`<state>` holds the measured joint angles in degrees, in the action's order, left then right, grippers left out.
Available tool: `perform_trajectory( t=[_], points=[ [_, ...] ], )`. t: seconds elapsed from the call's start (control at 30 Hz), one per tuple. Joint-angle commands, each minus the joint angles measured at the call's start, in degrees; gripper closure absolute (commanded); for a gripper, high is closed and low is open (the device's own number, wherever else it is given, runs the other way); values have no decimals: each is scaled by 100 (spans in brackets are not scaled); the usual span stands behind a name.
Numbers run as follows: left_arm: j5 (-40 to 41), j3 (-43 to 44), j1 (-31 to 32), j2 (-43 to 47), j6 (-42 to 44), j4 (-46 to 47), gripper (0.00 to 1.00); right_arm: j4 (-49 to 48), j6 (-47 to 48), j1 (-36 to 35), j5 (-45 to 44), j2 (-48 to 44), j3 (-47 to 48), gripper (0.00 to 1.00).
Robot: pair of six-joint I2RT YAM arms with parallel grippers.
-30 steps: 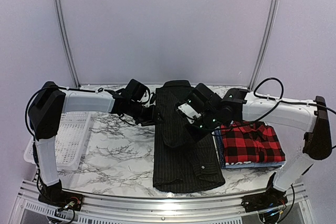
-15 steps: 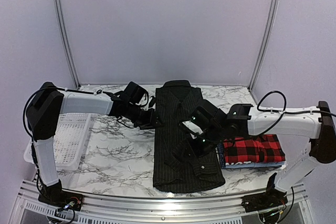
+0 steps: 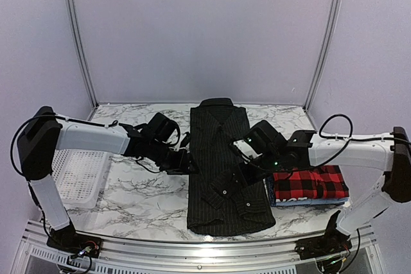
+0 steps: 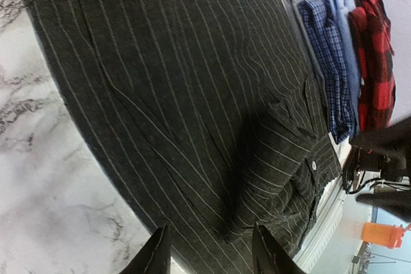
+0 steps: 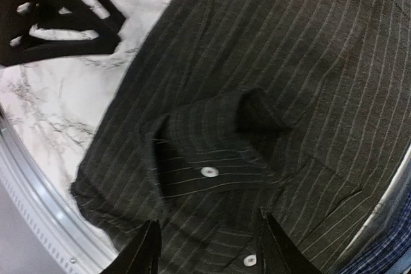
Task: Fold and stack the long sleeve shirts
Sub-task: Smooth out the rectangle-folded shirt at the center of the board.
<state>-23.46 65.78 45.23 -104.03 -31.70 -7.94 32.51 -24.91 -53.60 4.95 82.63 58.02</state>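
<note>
The black pinstriped shirt (image 3: 221, 171) lies lengthwise in the table's middle, collar at the far end, its sleeves folded onto the body with the cuffs near the front. It fills the left wrist view (image 4: 192, 94) and the right wrist view (image 5: 270, 94). My left gripper (image 3: 191, 166) is open and empty at the shirt's left edge. My right gripper (image 3: 247, 172) is open and empty just above the shirt's middle, over a folded cuff (image 5: 212, 158). The red-and-black plaid shirt (image 3: 311, 181) lies folded on top of the blue shirt (image 3: 302, 201) at the right; both show in the left wrist view.
A white mesh basket (image 3: 77, 174) stands at the table's left edge. The table top (image 3: 141, 190) is white marble with dark veins. A metal rail (image 3: 192, 248) runs along the front edge. Purple walls close in the back and sides.
My right gripper has come down and forward a little over the shirt's middle, and the sleeve now lies flat on the body. My left gripper shifted slightly forward along the left edge.
</note>
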Motion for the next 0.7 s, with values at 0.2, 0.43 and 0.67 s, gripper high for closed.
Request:
perform_trajectory(
  t=[0.2, 0.43, 0.67],
  points=[
    [201, -620, 475, 662, -505, 396, 55, -3294, 1627, 534, 502, -306, -1708, 39],
    [267, -707, 522, 785, -596, 420, 55, -4061, 1795, 810, 989, -60, -2053, 40],
    [319, -724, 522, 800, -610, 418, 55, -3631, 1950, 812, 1034, 243, -1867, 51]
  ],
)
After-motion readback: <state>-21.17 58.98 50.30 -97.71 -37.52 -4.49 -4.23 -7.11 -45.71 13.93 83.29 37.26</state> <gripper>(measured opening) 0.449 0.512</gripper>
